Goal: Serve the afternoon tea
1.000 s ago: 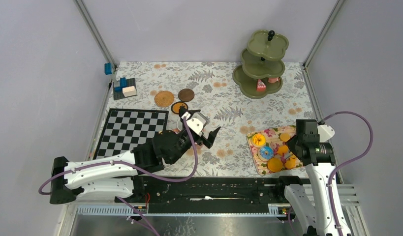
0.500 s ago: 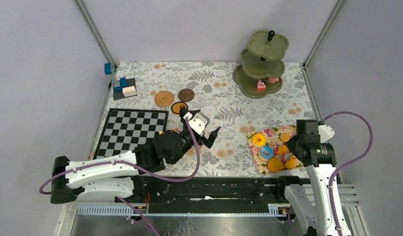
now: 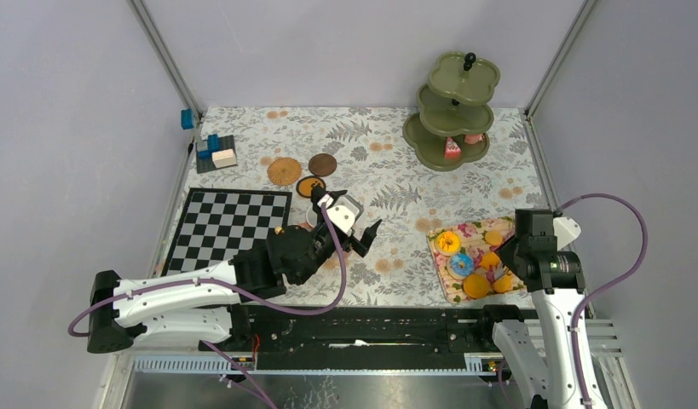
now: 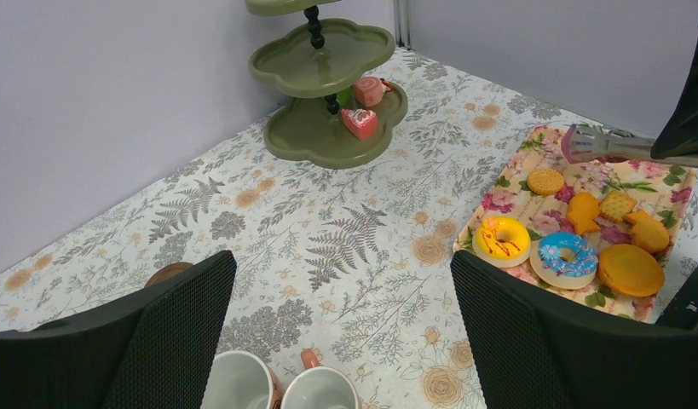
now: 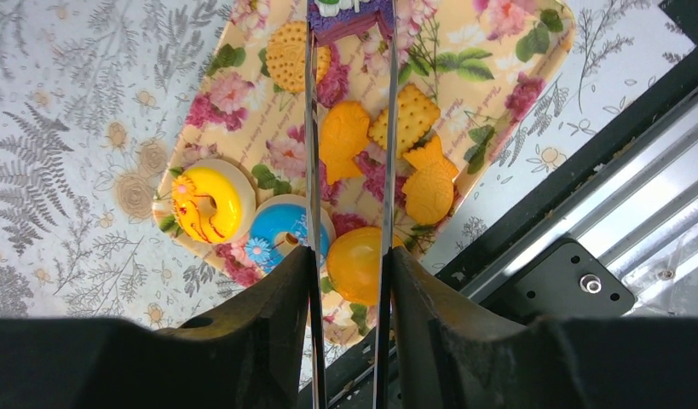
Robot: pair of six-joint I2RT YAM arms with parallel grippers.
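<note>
Over the flowered tray [image 5: 498, 51] at the near right of the counter [image 3: 371, 136], a purple cake [image 5: 349, 15] sits pinched in tongs [image 5: 312, 128].
The cake is at the tongs' tips, above cookies [image 5: 405, 119], a yellow donut [image 5: 204, 203] and a blue donut [image 5: 281, 228]. The right jaws are partly closed, clamping the tongs' two blades. Far back, the olive-green stand [image 4: 311, 141] carries two pink cakes [image 4: 360, 122] on its bottom tier. The left jaws gape wide, holding nothing, above two pinkish mugs [image 4: 239, 383] near the chessboard [image 3: 230, 226].
</note>
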